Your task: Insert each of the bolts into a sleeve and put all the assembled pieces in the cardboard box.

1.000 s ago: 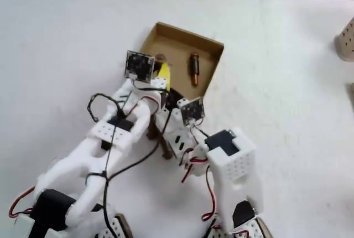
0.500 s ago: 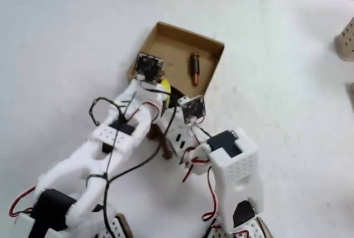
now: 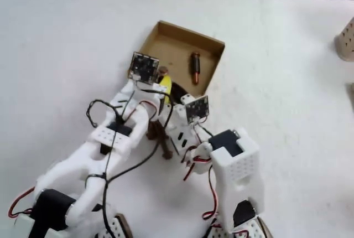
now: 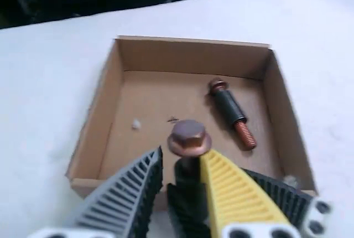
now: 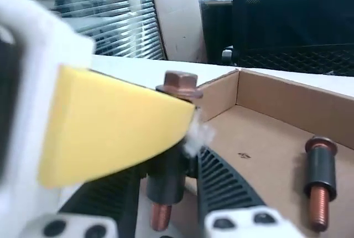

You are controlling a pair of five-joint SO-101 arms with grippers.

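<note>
Shifted since half a second ago: the left arm's wrist has backed a little toward 9 o'clock in the high view, and the right arm's wrist has edged toward 2 o'clock. The finished piece in the box has not moved.

- Left gripper (image 4: 181, 159) — open around a bolt (image 4: 189, 137) that stands upright, its copper hex head just above the fingertips. The yellow finger (image 4: 232, 193) lies against the shank on one side and the grey finger (image 4: 133, 191) is on the other.
- Sleeve (image 5: 166, 177) — black, around the bolt's shank below the head, with the threaded copper tip poking out underneath.
- Position of held bolt — high view: over the near edge of the cardboard box (image 3: 166, 41), at about 7 o'clock from the box's centre.
- Right gripper (image 5: 168, 167) — low beside the same sleeve, just at 5 o'clock of the left gripper in the high view. I cannot tell whether it grips or merely flanks the sleeve.
- Finished piece (image 4: 232, 113) — a second bolt in a black sleeve, lying flat on the box floor toward the 3 o'clock wall, with its head pointing to 12 o'clock in the high view. It is well apart from the held bolt.
- Table (image 3: 66, 39) — white, carrying the box at 12 o'clock of both arms.
</note>
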